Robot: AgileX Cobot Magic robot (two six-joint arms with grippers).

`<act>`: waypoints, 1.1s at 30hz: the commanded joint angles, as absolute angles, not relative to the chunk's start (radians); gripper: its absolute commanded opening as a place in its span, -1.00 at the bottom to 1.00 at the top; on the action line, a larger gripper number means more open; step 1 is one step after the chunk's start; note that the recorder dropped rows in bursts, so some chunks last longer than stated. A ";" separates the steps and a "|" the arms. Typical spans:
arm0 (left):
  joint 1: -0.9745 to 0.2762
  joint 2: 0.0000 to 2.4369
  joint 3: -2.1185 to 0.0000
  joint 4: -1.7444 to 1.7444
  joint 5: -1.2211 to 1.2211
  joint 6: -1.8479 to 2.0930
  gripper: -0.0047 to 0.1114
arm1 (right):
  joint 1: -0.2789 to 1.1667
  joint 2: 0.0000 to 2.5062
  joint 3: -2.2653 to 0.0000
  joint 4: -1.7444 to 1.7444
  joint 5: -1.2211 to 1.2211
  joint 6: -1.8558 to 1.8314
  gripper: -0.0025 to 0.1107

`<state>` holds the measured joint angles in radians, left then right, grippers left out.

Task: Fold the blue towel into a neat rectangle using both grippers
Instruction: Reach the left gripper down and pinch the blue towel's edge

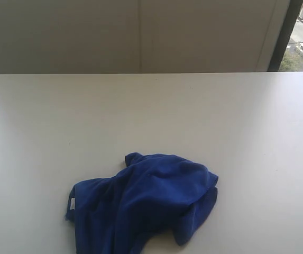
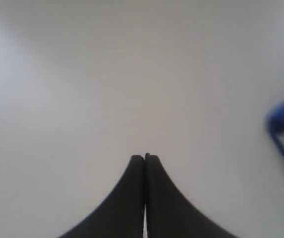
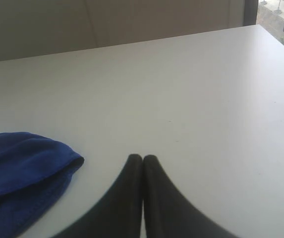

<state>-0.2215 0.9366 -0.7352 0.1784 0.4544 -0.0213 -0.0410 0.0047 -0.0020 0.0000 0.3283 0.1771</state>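
We see the crumpled royal-blue terry towel (image 1: 143,203) lying in a loose heap on the plain white bench (image 1: 151,106), with its small white tag (image 1: 73,203) showing at one edge. The left end effector (image 2: 145,157) has its black fingers pressed together over bare bench, and the tagged edge of the cloth sits off to one side of it, near but not touching. The right end effector (image 3: 142,157) is likewise closed and holds nothing, with a rounded fold of the towel just beside it and clear of its tips. We judge that folding has not begun, since no corner is laid out flat. The main risk is the heap itself: its corners are buried, so a pinch could catch a mid-fold or several layers and lift a bundle. If either end effector arrives with its fingers together, it would shove the cloth along instead of gripping it. Uneven pulls from the two sides could twist the towel.
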 commanded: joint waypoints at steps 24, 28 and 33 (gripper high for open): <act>-0.944 1.585 -0.842 -0.413 0.393 0.486 -0.04 | -0.042 0.000 0.000 0.000 0.320 0.181 -0.96; -0.951 1.616 -0.842 -0.418 0.356 0.438 -0.04 | -0.042 0.000 0.000 0.000 0.320 0.181 -0.96; -0.951 1.634 -0.842 -0.423 0.360 0.324 -0.04 | -0.042 0.000 0.000 0.000 0.320 0.181 -0.96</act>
<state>-0.9431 1.6326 -0.8376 -0.4017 0.3475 0.3936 -0.0410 0.0047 -0.0020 0.0000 0.3283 0.1771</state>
